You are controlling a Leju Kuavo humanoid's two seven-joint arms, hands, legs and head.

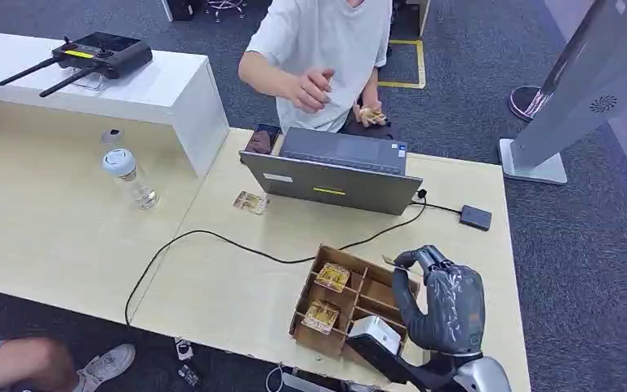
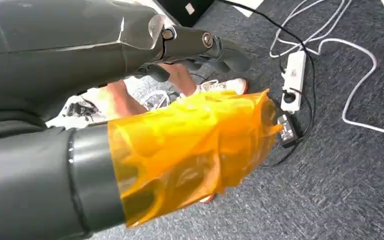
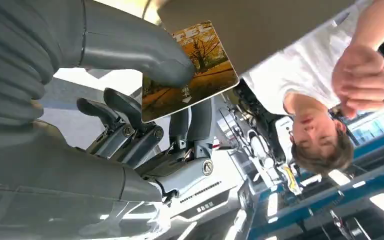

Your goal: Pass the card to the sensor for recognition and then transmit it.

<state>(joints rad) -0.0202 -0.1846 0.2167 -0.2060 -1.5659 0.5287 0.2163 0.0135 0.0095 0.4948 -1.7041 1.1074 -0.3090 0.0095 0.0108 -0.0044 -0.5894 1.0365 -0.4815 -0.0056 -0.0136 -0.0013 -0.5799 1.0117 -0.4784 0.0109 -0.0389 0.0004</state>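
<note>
Left hand (image 2: 190, 42): seen in the left wrist view hanging over the carpeted floor, fingers nearly straight with nothing in them; an amber film wrap (image 2: 190, 150) covers the thumb. No part in the task yet.

Loose card (image 1: 251, 202): flat on the desk (image 1: 49, 220), just in front of the laptop (image 1: 335, 171); untouched.

Cardboard tray (image 1: 351, 298): near desk edge, divided into compartments; 2 left compartments hold card stacks (image 1: 332, 277), the others look empty.

Right hand (image 1: 441, 306): raised above the tray's right side. Thumb and fingers pinch 1 card (image 3: 190, 70), autumn-tree print, lifted clear of the tray.

Card sensor (image 1: 475, 217): small dark box, cabled to the laptop, well apart from the held card.

Person (image 1: 326, 49): seated behind the laptop, 1 hand raised.

Progress: pickup judged complete. Remaining: present the card to the sensor, then hand it over.
</note>
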